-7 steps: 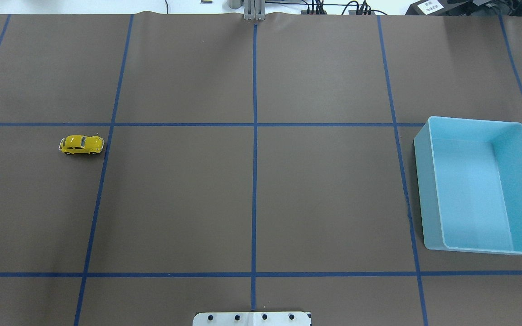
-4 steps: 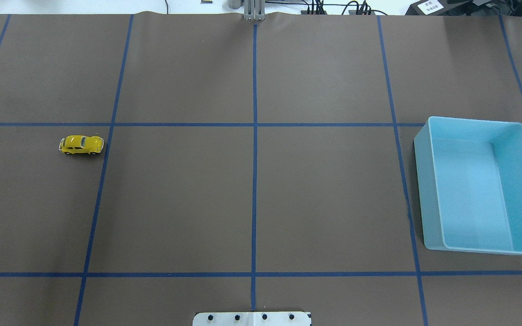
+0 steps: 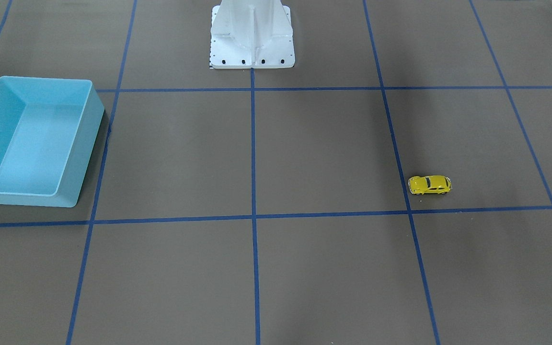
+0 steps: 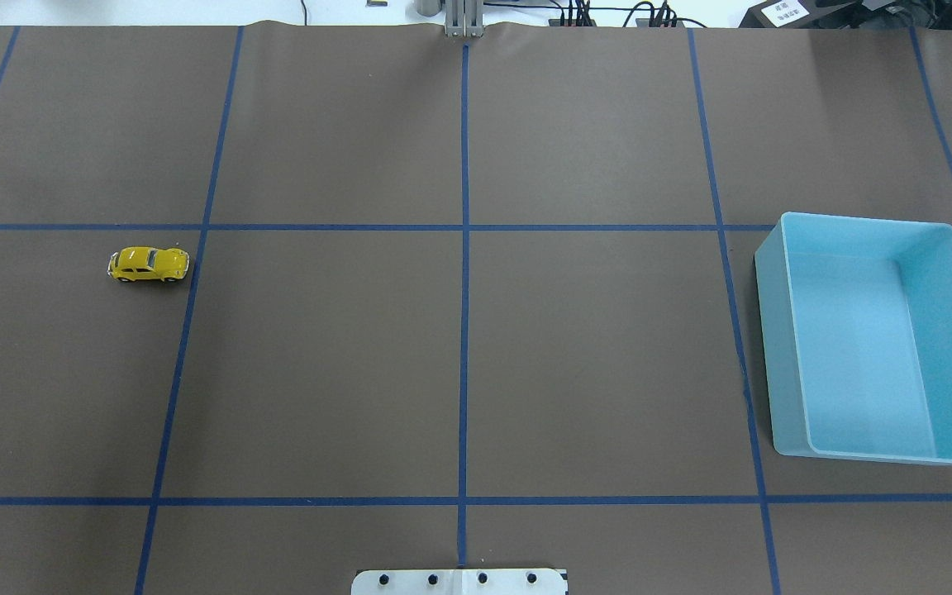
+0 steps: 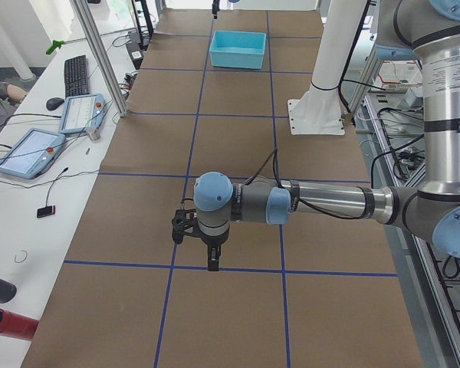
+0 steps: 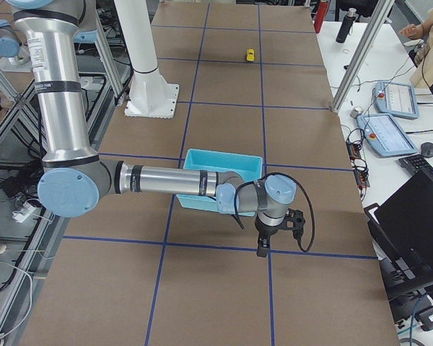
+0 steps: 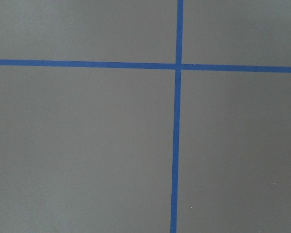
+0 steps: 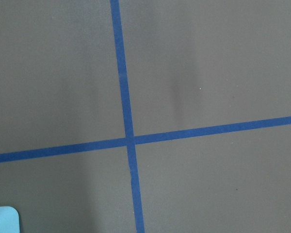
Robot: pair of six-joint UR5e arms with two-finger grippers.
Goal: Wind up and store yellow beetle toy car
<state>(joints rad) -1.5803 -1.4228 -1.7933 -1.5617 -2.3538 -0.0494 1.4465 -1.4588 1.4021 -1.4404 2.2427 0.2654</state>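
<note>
The yellow beetle toy car (image 4: pixel 148 264) stands on its wheels on the brown mat, left of the table's middle; it also shows in the front-facing view (image 3: pixel 429 185) and far off in the exterior right view (image 6: pixel 250 54). The light blue bin (image 4: pixel 770 330) stands empty at the right, also seen in the front-facing view (image 3: pixel 93 139). My left gripper (image 5: pixel 212 261) shows only in the exterior left view, pointing down over the mat. My right gripper (image 6: pixel 263 249) shows only in the exterior right view, just beyond the bin (image 6: pixel 224 153). I cannot tell whether either is open or shut.
The white robot base (image 3: pixel 252 33) stands at the table's near edge, in the middle. Blue tape lines (image 4: pixel 464 330) divide the mat into squares. The right wrist view catches one corner of the bin (image 8: pixel 2 219). An operator desk with tablets (image 5: pixel 31 151) runs along the table's far side.
</note>
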